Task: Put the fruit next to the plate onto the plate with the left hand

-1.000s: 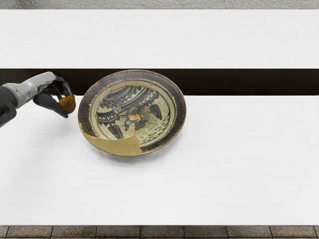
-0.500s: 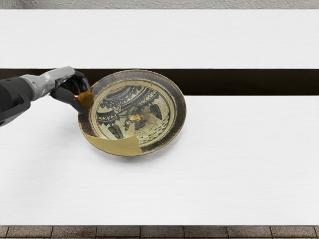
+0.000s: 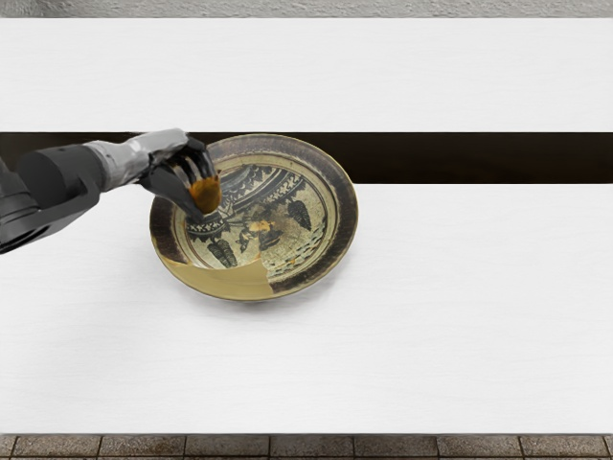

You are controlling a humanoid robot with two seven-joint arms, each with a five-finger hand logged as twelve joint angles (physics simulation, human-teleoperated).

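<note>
- Head view cuts off the left arm at the picture's left edge; hides part of the fruit (image 3: 205, 195) behind dark fingers (image 3: 180, 180) of the left hand (image 3: 184, 171).
- Looks small, rounded, orange-brown; sits gripped in curled fingers over the left inner part of the plate (image 3: 333, 177); touching or not, cannot tell.
- Counts one fruit, one patterned plate, one hand, one white worktop (image 3: 431, 316).

A white counter (image 3: 431, 316) filled the view. A dark gap (image 3: 479, 158) crossed it. Brown floor tiles (image 3: 306, 447) edged the bottom.
</note>
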